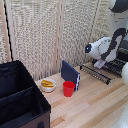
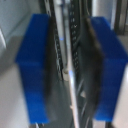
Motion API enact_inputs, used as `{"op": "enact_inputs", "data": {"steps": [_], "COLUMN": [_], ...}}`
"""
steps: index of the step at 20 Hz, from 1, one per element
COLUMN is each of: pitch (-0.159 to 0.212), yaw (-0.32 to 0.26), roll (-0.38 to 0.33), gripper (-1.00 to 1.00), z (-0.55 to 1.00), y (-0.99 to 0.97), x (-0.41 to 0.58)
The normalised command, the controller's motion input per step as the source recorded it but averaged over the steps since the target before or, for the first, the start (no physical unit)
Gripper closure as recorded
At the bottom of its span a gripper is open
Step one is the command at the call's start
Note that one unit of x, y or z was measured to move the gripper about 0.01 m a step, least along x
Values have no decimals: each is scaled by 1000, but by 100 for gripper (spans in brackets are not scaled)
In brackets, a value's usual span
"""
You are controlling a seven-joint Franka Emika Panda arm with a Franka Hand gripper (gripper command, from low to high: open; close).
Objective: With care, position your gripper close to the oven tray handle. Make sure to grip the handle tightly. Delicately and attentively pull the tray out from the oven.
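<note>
The dark wire tray (image 1: 106, 73) sticks out over the wooden table at the exterior view's right. The oven tray handle (image 1: 94, 75) is the thin rail along its front edge. The oven (image 1: 123, 50) shows only as a dark shape at the right edge, mostly hidden by the white arm. My gripper (image 1: 100, 64) hangs just over the tray. In the wrist view my gripper (image 2: 71, 67) is open. Its blue fingertips (image 2: 34, 65) stand on either side of a thin metal rail (image 2: 75, 85) and the tray's bars, with gaps on both sides.
A big black fabric bin (image 1: 20, 97) fills the exterior view's lower left. On the wooden table (image 1: 90, 107) stand an upright dark blue box (image 1: 70, 73), a red cup (image 1: 68, 88) and a white bowl (image 1: 48, 85) with yellow food. A slatted screen (image 1: 45, 30) closes the back.
</note>
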Motion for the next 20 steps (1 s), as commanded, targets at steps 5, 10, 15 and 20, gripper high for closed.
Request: {"op": "enact_inputs", "data": {"steps": [5, 10, 15, 20], "pitch": [4, 51, 60, 12], "yaw": [-7, -16, 0, 0], "roll": [83, 226, 277, 116], "gripper": [100, 100, 100, 100], "z": [84, 109, 118, -7], "y": [166, 542, 563, 759], "x": [0, 27, 0, 0]}}
